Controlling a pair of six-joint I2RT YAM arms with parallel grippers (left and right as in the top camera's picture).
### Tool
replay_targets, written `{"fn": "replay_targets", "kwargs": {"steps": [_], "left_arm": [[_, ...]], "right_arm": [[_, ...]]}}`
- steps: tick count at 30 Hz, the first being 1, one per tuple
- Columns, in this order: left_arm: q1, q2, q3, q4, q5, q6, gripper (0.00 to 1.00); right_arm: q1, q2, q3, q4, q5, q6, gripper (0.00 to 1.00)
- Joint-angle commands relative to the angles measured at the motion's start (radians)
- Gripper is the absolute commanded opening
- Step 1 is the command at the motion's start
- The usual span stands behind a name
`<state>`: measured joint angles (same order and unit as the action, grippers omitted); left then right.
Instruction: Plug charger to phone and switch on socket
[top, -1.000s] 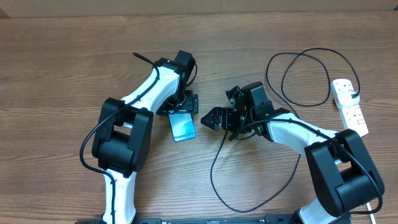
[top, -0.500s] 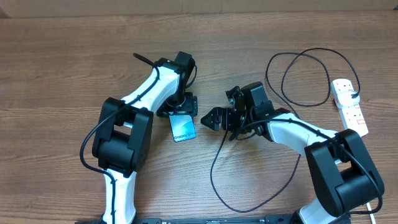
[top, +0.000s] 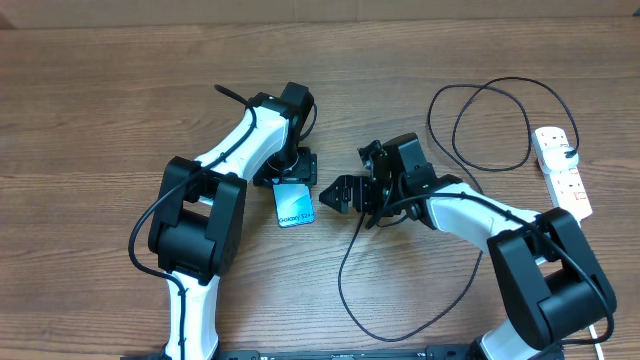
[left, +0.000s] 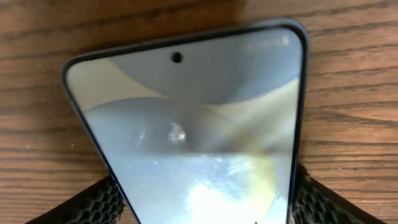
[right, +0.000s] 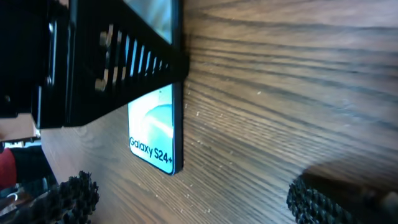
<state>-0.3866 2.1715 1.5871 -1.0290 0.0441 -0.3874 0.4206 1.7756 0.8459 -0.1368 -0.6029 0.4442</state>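
Now the left jaws stand apart astride the phone (top: 295, 207), with the pads (left: 96, 204) right at its long edges; we cannot tell whether they press it. The right jaws gape wide and have edged a little closer to the phone's right side, near but not touching. The phone lies flat on the desk (top: 100, 100), long axis running toward the near edge, slightly tilted, lettered end sticking out of the left jaws.
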Motion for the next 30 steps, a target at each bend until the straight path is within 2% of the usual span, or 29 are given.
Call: {"fn": "replay_targets", "kwargs": {"steps": [1, 8, 14, 20, 26, 30], "left_arm": [[-0.006, 0.031, 0.012, 0.012, 0.054, 0.033, 0.76], [-0.006, 0.031, 0.012, -0.008, 0.053, -0.031, 0.79], [-0.01, 0.031, 0.012, -0.014, 0.048, -0.053, 0.79], [-0.038, 0.032, 0.011, -0.037, -0.045, -0.137, 0.83], [-0.052, 0.032, 0.009, -0.04, -0.079, -0.141, 0.78], [-0.045, 0.032, 0.007, -0.036, -0.084, -0.141, 0.83]], "right_arm": [[0.005, -0.021, -0.002, 0.001, -0.005, -0.008, 1.0], [0.005, -0.021, -0.002, 0.001, -0.002, -0.008, 1.0], [0.005, -0.021, -0.002, 0.001, -0.002, -0.008, 1.0], [0.005, -0.021, -0.002, 0.002, -0.001, -0.008, 1.0], [0.005, -0.021, -0.002, 0.0, -0.001, -0.008, 1.0], [0.005, -0.021, -0.002, -0.001, -0.001, -0.008, 1.0]]}}
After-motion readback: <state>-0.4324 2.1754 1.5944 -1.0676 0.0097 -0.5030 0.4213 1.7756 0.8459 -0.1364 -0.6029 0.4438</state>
